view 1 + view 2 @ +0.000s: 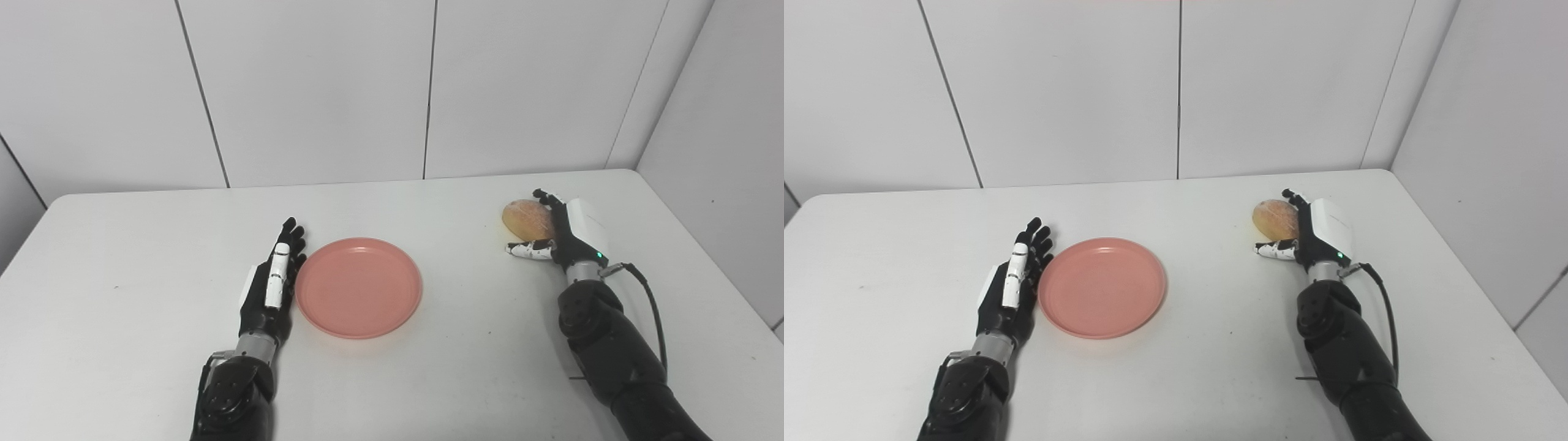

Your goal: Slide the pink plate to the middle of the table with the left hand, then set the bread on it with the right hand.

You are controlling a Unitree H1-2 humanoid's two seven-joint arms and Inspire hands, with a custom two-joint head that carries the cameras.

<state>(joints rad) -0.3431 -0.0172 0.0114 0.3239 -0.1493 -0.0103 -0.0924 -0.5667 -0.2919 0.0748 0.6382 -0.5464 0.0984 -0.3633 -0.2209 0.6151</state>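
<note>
1. Pink and round, the plate [359,287] lies flat on the white table [122,318], a little left of the centre of your frame and in its lower half. Nothing rests on it.

2. Your left hand [272,285] sits just beside the plate's left rim, its arm coming in from the bottom edge, left of centre. The fingers [293,236] are stretched out straight and together, pointing toward the upper part of the frame. The hand stands on edge with its inner side facing the plate, at or almost at the rim; you cannot tell for certain whether it touches. It holds nothing.

3. The bread [528,220], a golden-brown rounded roll, is at the right of the frame, a little above the plate's level and well apart from it. It sits close to the table's far right corner.

4. Your right hand [566,231] is at the bread's right side. The fingers curl over the top and far side of the roll, and the thumb [527,249] reaches out below it, toward the left of the frame. The hand wraps the bread loosely; you cannot tell whether the grip is firm or whether the roll is off the table.

5. A black cable [649,306] loops from the right wrist down along the forearm.
</note>
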